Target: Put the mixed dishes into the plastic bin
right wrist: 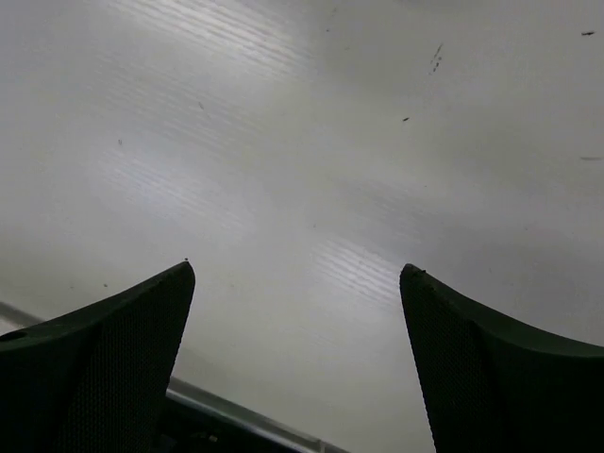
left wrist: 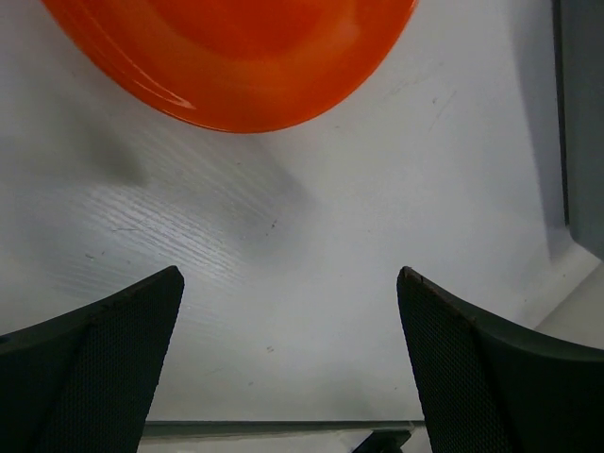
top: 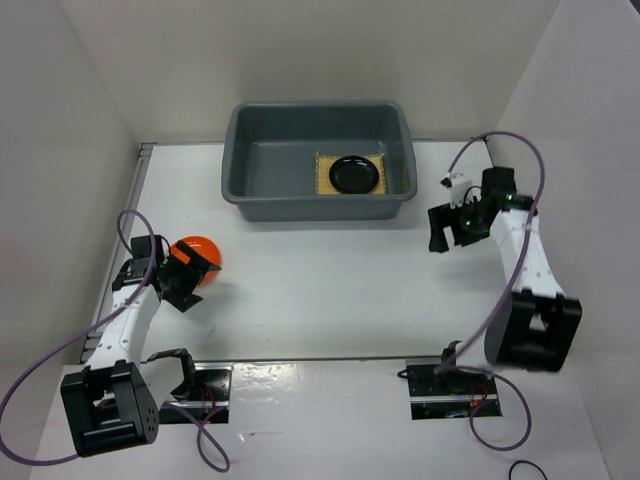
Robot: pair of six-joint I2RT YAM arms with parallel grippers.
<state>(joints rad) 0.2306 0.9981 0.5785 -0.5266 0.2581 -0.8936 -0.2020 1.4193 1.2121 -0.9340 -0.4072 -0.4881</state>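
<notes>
The blue-grey plastic bin (top: 240, 150) stands at the back of the table. Inside it the yellow woven mat (top: 322, 172) lies flat with the black shallow dish (top: 354, 175) on top. The orange plate (top: 198, 248) lies on the table at the left; it also shows in the left wrist view (left wrist: 245, 57), just beyond the fingertips. My left gripper (top: 195, 285) (left wrist: 289, 274) is open and empty, right beside the plate. My right gripper (top: 450, 240) (right wrist: 297, 267) is open and empty over bare table, right of the bin. The two clear cups are not in view.
White walls enclose the table on the left, back and right. The bin's wall (left wrist: 580, 123) shows at the right edge of the left wrist view. Purple cables loop from both arms. A table seam (top: 320, 360) runs along the near edge.
</notes>
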